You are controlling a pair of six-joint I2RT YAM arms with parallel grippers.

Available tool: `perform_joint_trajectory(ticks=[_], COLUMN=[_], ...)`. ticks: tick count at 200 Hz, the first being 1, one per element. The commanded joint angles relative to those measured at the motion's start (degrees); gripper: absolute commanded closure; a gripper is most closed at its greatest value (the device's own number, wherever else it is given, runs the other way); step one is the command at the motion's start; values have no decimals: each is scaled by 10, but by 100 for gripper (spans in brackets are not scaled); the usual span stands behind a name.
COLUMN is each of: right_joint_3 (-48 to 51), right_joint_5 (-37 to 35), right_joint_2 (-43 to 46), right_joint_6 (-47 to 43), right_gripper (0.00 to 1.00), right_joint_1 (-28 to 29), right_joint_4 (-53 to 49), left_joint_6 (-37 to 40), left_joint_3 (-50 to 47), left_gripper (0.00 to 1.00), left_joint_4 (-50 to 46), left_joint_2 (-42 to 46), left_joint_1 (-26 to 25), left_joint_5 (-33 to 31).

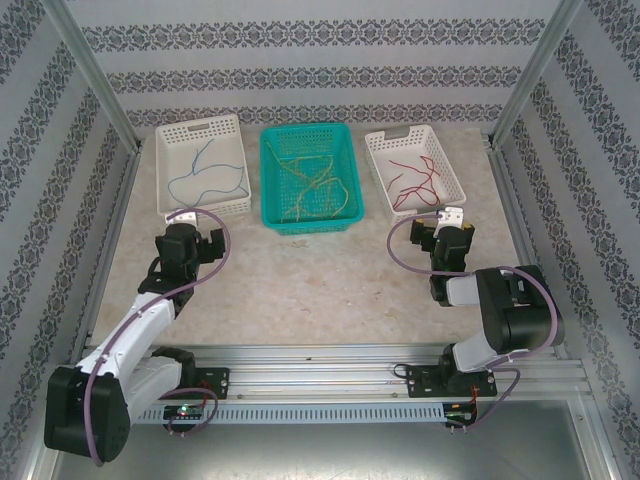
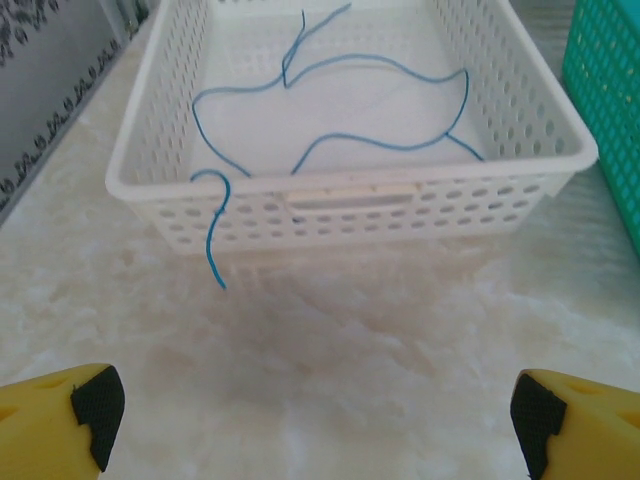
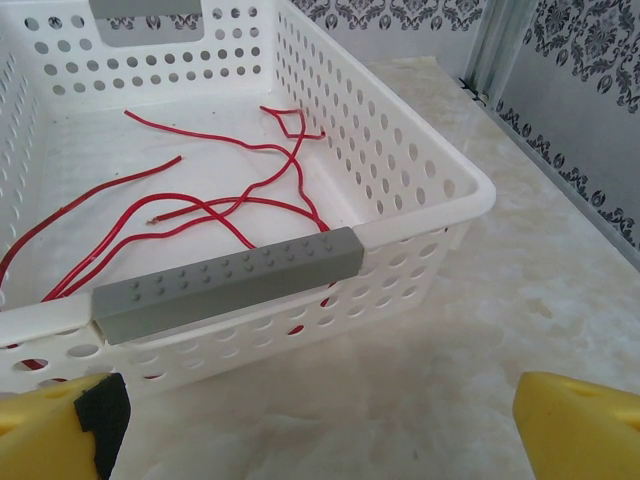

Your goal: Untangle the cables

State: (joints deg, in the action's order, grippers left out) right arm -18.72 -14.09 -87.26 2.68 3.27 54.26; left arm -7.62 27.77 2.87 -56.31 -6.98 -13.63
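Left gripper (image 2: pixel 320 420) and right gripper (image 3: pixel 320 425) both spread, empty. Blue cable (image 2: pixel 209 245) loops sideways in upper-left basket (image 1: pixel 200 121), one end drooping over near rim. Red cables (image 3: pixel 230 203) run diagonally, upper right; yellow cables (image 1: pixel 315 190) tangled at upper centre.

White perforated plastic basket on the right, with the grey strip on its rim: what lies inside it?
Thin red cables lie loosely crossed on the floor of the white basket. Their nearest stretches pass behind the grey strip and front wall, so those parts are hidden.
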Motion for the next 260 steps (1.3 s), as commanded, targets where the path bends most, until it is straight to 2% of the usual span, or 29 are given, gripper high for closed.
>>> perform_joint_trajectory(ticks=[1, 31, 63, 76, 90, 112, 123, 138, 260], right_joint_3=[-2, -2, -2, -3, -4, -5, -5, -5, -6], right_joint_5=[-4, -5, -6, -7, -7, -8, -8, -8, -1], right_joint_2=[6, 5, 5, 5, 5, 3, 4, 5, 5], right_joint_6=[-9, -9, -10, -10, -11, -11, -10, -10, -4], right_gripper=[2, 2, 2, 2, 2, 2, 2, 2, 2], right_joint_1=[8, 8, 9, 9, 9, 10, 10, 10, 4], right_joint_4=[21, 22, 22, 21, 19, 17, 16, 16, 5], left_joint_6=[46, 72, 51, 50, 56, 52, 53, 65, 68], left_joint_3=[-23, -37, -54, -22, -8, -10, -47, -59, -61], left_gripper=[0, 0, 0, 0, 0, 0, 0, 0, 0], left_joint_4=[131, 262, 380, 328, 327, 347, 450, 510, 519], left_joint_2=[-36, -134, -231, -245, -262, -271, -304, -344, -345], left_joint_1=[10, 20, 24, 26, 32, 60, 69, 69, 64], left_joint_5=[-3, 12, 21, 23, 24, 60, 80, 95, 83])
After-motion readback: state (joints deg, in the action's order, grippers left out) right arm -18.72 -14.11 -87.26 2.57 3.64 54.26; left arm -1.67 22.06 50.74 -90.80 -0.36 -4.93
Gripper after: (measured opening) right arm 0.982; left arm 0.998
